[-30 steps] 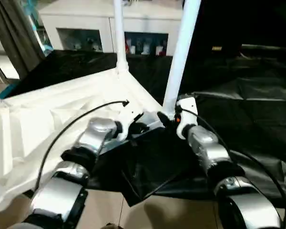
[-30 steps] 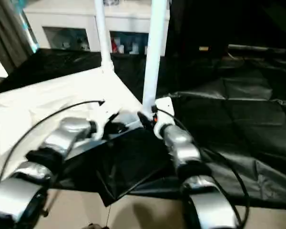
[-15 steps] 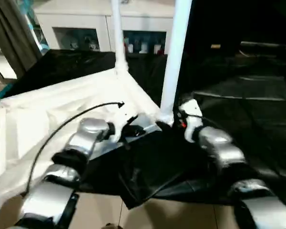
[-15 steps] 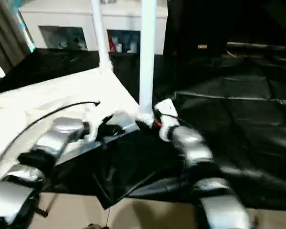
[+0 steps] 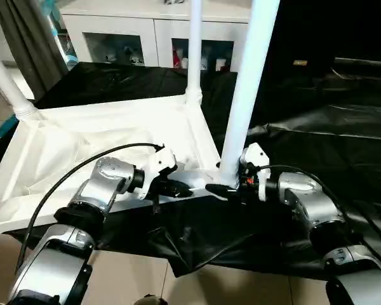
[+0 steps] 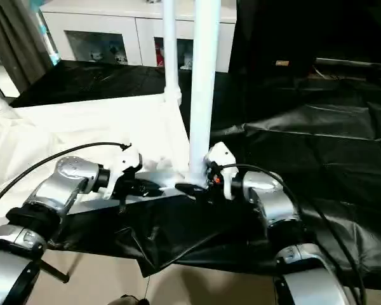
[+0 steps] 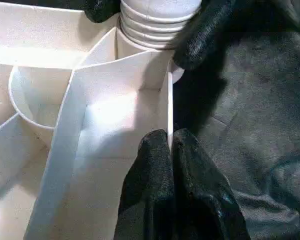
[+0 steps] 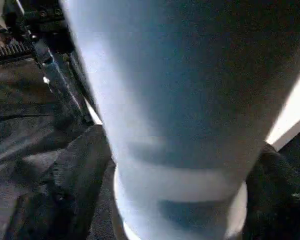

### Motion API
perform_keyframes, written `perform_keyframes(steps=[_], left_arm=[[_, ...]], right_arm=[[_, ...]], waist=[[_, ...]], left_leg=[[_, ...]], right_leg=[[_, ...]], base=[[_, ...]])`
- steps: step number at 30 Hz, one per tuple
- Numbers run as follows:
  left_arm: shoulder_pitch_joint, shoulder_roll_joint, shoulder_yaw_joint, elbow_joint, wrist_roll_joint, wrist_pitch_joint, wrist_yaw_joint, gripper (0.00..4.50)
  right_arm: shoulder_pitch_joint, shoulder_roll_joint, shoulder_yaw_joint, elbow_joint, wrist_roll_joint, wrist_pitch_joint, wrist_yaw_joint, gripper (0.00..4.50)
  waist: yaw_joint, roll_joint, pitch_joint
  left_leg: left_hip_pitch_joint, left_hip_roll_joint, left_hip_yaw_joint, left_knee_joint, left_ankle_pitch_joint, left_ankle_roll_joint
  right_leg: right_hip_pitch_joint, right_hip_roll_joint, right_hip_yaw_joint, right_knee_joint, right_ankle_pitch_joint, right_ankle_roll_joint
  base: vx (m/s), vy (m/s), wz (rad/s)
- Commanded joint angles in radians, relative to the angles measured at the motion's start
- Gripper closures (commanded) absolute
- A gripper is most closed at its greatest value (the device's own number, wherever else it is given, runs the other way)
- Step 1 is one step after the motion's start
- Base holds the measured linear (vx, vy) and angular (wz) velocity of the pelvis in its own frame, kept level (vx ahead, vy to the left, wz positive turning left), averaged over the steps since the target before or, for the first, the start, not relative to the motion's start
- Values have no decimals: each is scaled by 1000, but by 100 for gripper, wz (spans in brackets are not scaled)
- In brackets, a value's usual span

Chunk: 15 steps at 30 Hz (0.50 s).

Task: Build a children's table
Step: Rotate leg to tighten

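The children's table [image 5: 101,136] lies upside down on black sheeting, white, with its ribbed underside facing up. Three round legs stand in its corner sockets. The nearest leg [image 5: 249,95] rises at the front right corner. My right gripper [image 5: 225,188] is at that leg's base, open, with one finger [image 8: 65,190] on each side of the threaded foot [image 7: 157,20]. My left gripper [image 7: 169,145] is shut on the table's thin front rim [image 7: 169,107], just beside that corner.
A white glass-door cabinet [image 5: 146,32] stands at the back. Crumpled black sheeting [image 5: 324,133] spreads to the right and hangs over the front edge. A grey curtain [image 5: 25,38] hangs at the far left. A black cable [image 5: 63,184] loops over my left forearm.
The table has turned and shifted to the right, bringing a third leg into view at the left. My right forearm has dropped lower and more level, its gripper still at the leg's base. The left gripper stays on the rim.
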Motion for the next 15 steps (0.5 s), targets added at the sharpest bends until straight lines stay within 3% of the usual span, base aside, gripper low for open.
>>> perform_keyframes(steps=[1,5,8,10,11,12,15], left_arm=[[-1,-7,-13,-30,-11,2,-21,450],[5,-19,-2,-36,-18,3,-5,450],[5,-48,0,-24,-9,4,66,450],[1,-57,2,-13,-3,5,94,450],[-3,-64,4,-1,5,8,122,450],[-28,-103,22,49,23,8,245,450],[-55,-140,33,87,34,19,337,450]], right_arm=[[18,13,13,-38,13,24,35,114],[33,30,11,-47,25,44,25,157],[33,78,-9,9,8,44,-107,170],[28,92,-15,34,-3,39,-156,173],[23,105,-22,58,-12,36,-206,174],[4,154,-49,127,-30,24,-376,175],[-19,197,-85,175,-24,37,-512,175]], waist=[[-2,-7,-68],[0,-7,-70],[0,-11,-68],[-5,-8,-65],[-8,1,-62],[-18,-3,-58],[-29,-6,-50]], left_leg=[[36,71,-33,-76,-279,29],[34,70,-32,-74,-248,43],[33,70,-32,-74,-252,40],[37,70,-34,-77,-280,22],[41,69,-36,-79,-317,3],[42,66,-37,-82,-354,-16],[59,64,-49,-85,-465,-60]], right_leg=[[40,-72,46,-64,-206,-249],[39,-71,45,-60,-181,-252],[38,-73,46,-62,-207,-246],[32,-75,47,-69,-258,-237],[29,-76,47,-75,-309,-226],[26,-76,48,-82,-362,-213],[16,-80,46,-101,-532,-162]], base=[[0,0,0],[0,0,0],[0,0,0],[0,0,0],[0,0,0],[0,0,0],[-34,5,-3]])
